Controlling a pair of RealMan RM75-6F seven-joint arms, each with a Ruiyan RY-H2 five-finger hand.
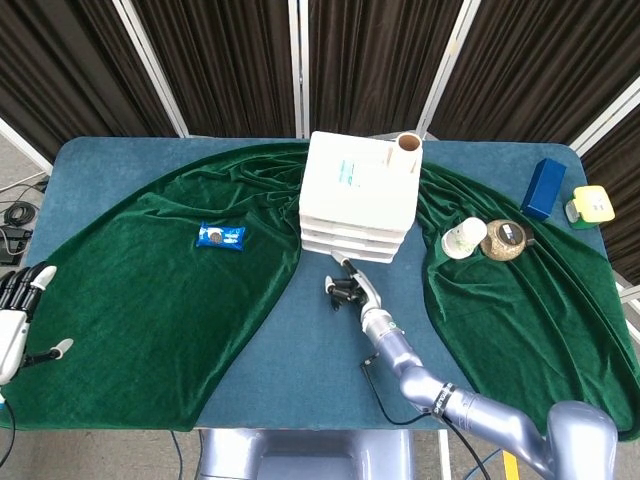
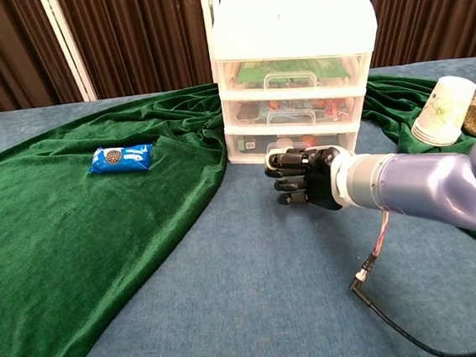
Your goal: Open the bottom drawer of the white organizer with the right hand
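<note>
We see the white plastic three-drawer organizer (image 2: 296, 65) mid-table, its bottom drawer (image 2: 294, 146) shut. Our right hand (image 2: 304, 177), fingers curled on nothing, hovers just before it (contact unclear). Our left hand (image 1: 15, 318) rests open far left.

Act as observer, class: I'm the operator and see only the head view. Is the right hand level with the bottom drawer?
Observer: Yes. In the chest view the right hand sits in front of the bottom drawer, hiding its handle.
Operator: Has it gripped the handle?
Observer: Cannot tell; its fingers are curled, but the contact is hidden.
Operator: Is the drawer out at all?
Observer: No; its front looks flush with the middle drawer above.
</note>
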